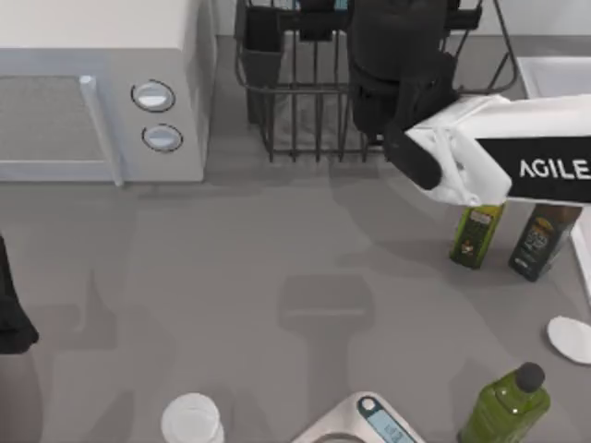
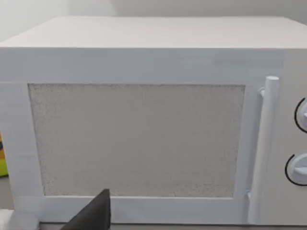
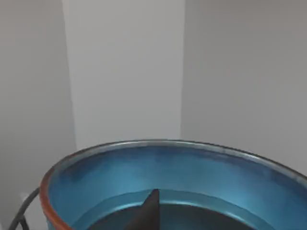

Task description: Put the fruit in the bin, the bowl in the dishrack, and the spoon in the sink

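Right arm, white casing lettered "AGILE" (cut off at the frame edge), reaches over the black wire dishrack (image 1: 305, 101) at the counter's (image 1: 277, 277) far side; its right tool (image 3: 148, 211) sits inside the blue bowl (image 3: 120, 177), whose reddish-brown rim shows beside a rack wire; whether it grips the bowl cannot be told. Left tool (image 2: 93, 215) faces the white microwave (image 1: 102, 92); grip state likewise undetermined. Also present: two olive-oil bottles (image 1: 476, 235), labels unreadable; green bottle (image 1: 506, 406); white cup (image 1: 191, 420); kitchen scale (image 1: 369, 426).

A blue bowl (image 3: 201, 177) with a reddish-brown rim sits close below, a dark claw fingertip (image 3: 146, 213) inside it; black wire (image 3: 21, 213) curves beside its rim.
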You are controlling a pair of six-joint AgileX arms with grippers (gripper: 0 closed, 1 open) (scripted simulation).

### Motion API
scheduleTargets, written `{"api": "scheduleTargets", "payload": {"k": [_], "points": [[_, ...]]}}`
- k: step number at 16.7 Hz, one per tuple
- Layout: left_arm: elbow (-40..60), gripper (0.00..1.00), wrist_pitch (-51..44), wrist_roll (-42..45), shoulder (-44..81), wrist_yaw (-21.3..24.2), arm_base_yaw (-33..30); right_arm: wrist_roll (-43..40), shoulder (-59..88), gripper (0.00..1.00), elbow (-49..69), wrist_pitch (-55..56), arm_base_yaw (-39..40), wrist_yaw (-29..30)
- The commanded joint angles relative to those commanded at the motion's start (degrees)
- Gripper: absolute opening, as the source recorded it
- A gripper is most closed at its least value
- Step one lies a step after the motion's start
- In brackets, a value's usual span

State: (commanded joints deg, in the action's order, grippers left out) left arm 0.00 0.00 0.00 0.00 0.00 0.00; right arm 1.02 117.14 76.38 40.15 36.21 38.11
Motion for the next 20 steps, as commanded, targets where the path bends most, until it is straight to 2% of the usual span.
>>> {"api": "scheduleTargets", "payload": {"k": [12, 16, 20], "points": [[0.0, 1.0, 0.0, 0.0, 0.0, 0.0, 0.0, 0.0, -1.3, 1.0, -1.6, -1.0, -0.8, -0.9], [0.0, 1.0, 0.0, 0.0, 0.0, 0.0, 0.0, -0.3, -10.4, 1.0, -9.8, -5.7, -5.0, -5.3], [0.0, 1.0, 0.0, 0.0, 0.0, 0.0, 0.0, -0.4, -28.6, 1.0, -21.3, -11.9, -10.7, -11.3]]}}
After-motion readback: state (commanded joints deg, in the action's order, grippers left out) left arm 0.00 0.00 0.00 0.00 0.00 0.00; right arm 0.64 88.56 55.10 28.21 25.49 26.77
